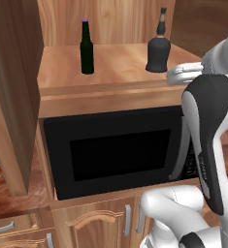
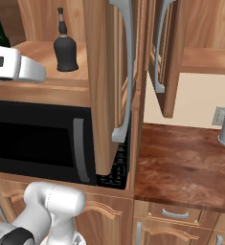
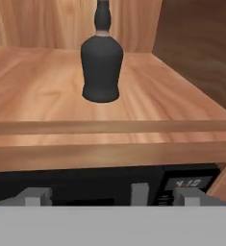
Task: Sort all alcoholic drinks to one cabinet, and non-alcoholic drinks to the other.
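- Squat bottle [image 3: 101, 67] stands on the cabinet shelf [image 3: 42, 96], straight ahead of the open jaws and beyond them.
- Slim bottle [image 1: 87, 47] stands on the same shelf, left of it.
- Microwave [image 1: 120, 152] sits below the shelf, under the jaws.

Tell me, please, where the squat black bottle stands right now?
The squat black bottle stands upright on the open cabinet shelf above the microwave, toward the shelf's right end, with the slim green bottle to its left.

The white arm [image 1: 207, 140] rises bent, its empty pincer [image 3: 109, 194] spread wide and level.
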Available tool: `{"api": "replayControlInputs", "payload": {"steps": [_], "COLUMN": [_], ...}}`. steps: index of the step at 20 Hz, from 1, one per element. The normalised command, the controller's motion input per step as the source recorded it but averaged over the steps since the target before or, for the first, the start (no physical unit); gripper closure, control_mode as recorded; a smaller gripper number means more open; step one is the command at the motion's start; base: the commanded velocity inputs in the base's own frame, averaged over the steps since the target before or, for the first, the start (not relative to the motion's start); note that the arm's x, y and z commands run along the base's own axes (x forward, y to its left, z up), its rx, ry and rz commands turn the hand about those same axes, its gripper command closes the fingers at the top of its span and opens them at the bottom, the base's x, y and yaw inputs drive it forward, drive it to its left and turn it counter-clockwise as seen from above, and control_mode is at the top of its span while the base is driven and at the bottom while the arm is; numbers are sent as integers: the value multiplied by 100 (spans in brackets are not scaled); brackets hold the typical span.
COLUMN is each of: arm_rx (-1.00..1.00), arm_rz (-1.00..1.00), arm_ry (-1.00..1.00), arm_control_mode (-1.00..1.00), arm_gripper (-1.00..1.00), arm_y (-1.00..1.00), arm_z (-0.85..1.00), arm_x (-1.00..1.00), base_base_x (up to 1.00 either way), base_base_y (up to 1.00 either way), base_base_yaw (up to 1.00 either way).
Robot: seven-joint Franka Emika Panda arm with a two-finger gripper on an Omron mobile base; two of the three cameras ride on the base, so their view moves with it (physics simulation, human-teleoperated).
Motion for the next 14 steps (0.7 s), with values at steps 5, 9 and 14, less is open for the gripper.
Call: {"api": "replayControlInputs", "payload": {"steps": [5, 9, 14], "arm_rx": [1, 6, 3], "arm_rz": [-7, -2, 0], "arm_ry": [20, 17, 8], "arm_control_mode": [-100, -100, -100], "arm_gripper": [-100, -100, -100], "arm_y": [-10, -9, -12], "arm_z": [-64, -46, -19], "arm_x": [-33, -37, -52], "base_base_x": [0, 0, 0], "base_base_y": [0, 0, 0], "base_base_yaw": [0, 0, 0]}}
